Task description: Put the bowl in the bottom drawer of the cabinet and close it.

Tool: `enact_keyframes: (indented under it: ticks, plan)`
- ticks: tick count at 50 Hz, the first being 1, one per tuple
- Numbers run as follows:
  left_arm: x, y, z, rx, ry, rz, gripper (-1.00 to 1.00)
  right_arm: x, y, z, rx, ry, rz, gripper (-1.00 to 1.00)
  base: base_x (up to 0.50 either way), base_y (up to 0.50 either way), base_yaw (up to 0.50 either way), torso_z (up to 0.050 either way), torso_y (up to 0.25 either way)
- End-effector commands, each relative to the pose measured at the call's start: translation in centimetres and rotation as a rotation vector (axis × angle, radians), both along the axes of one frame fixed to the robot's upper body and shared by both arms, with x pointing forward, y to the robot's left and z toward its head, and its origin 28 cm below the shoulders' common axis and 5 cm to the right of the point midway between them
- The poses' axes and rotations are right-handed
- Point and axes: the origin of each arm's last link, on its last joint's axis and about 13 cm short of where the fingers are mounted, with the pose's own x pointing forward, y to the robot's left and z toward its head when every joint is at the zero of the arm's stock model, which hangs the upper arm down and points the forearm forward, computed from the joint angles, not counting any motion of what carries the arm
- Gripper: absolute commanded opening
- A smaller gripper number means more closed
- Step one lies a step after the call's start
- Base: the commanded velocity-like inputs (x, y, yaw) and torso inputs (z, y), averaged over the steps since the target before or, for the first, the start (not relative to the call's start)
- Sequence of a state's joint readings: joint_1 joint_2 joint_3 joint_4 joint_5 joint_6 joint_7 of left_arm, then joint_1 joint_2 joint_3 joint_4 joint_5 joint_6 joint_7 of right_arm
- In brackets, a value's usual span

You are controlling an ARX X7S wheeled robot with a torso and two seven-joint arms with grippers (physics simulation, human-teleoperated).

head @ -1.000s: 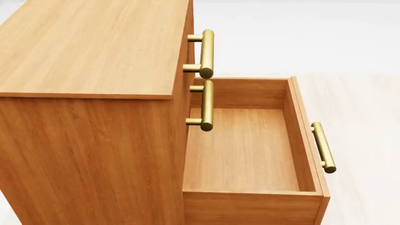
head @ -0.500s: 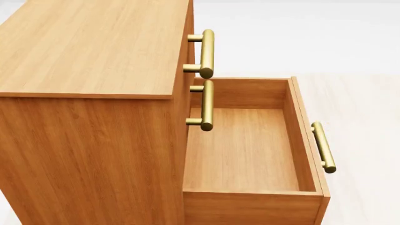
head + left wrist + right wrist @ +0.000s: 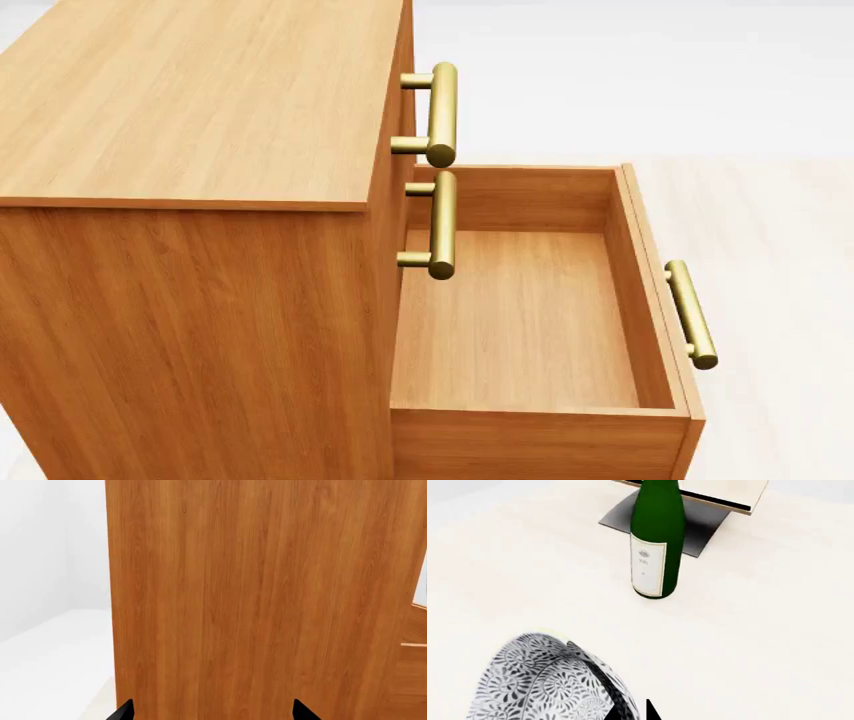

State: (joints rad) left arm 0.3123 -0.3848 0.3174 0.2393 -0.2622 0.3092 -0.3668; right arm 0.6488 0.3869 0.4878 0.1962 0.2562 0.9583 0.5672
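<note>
Left tool (image 3: 212, 714) tips spread apart — right tool (image 3: 627, 711) barely visible.

Setting: a bare simulated room with home-type furnishings. Evidence: an orange-brown wood-grain cabinet (image 3: 200, 200) with brass cylindrical bar handles (image 3: 441, 112), its lowest wooden drawer (image 3: 527, 320) pulled out; a tall green glass wine bottle (image 3: 657, 540) standing on a pale cream tabletop (image 3: 760, 630); a pale wooden slanted rack (image 3: 720, 492) on a dark base behind it; plain white walls (image 3: 47, 545). Rendered surfaces are plain, grained or patterned.
</note>
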Motion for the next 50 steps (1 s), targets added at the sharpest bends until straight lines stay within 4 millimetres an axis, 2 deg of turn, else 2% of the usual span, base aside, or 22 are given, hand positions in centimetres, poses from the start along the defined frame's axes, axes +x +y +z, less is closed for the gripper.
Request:
enact_keyframes:
  ticks: [1,7,16,19,29,37,39,40,44,48,50]
  plan:
    - [-0.1,0.0,-1.4,-0.003,-0.001,-0.002,1.00,0.5,0.6,3.2,-0.119,-0.097,0.080,-1.00,0.00,0.00,0.00,0.000,0.000]
    - [0.3,0.2,-1.7,-0.006,-0.003,-0.004,1.00,1.0,1.1,5.2,-0.168,-0.133,0.138,-1.00,0.00,0.00,0.00,0.000,0.000]
    - [0.2,0.0,0.4,-0.006,-0.004,-0.005,1.00,2.3,1.7,7.7,-0.218,-0.170,0.194,-1.00,0.00,0.00,0.00,0.000,0.000]
    - [0.2,0.0,0.5,-0.006,-0.004,-0.005,1.00,2.7,1.7,8.1,-0.212,-0.184,0.213,-1.00,0.00,0.00,0.00,0.000,0.000]
    - [0.1,0.0,0.5,-0.004,-0.002,-0.005,1.00,4.1,1.8,11.7,-0.264,-0.225,0.280,-1.00,0.00,0.00,0.00,0.000,0.000]
    - [0.0,0.0,1.1,-0.004,-0.003,-0.007,1.00,6.5,2.7,14.0,-0.308,-0.254,0.402,-1.00,0.00,0.00,0.00,0.000,0.000]
    - [0.0,0.0,0.7,-0.005,-0.003,-0.008,1.00,6.8,3.0,14.5,-0.306,-0.256,0.403,-1.00,0.00,0.00,0.00,0.000,0.000]
    - [0.0,0.0,1.1,-0.006,-0.003,-0.009,1.00,7.2,3.4,14.9,-0.314,-0.270,0.432,-1.00,0.00,0.00,0.00,0.000,0.000]
    - [-0.1,0.0,0.8,-0.006,-0.004,-0.011,1.00,8.4,3.9,15.8,-0.315,-0.263,0.449,-1.00,0.00,0.00,0.00,0.000,0.000]
    - [0.0,0.0,1.4,-0.005,-0.004,-0.012,1.00,9.7,4.2,16.1,-0.309,-0.250,0.476,-1.00,0.00,0.00,0.00,0.000,0.000]
    - [-0.1,0.0,0.6,-0.005,-0.004,-0.012,1.00,10.3,4.3,16.0,-0.288,-0.242,0.488,-1.00,0.00,0.00,0.00,0.000,0.000]
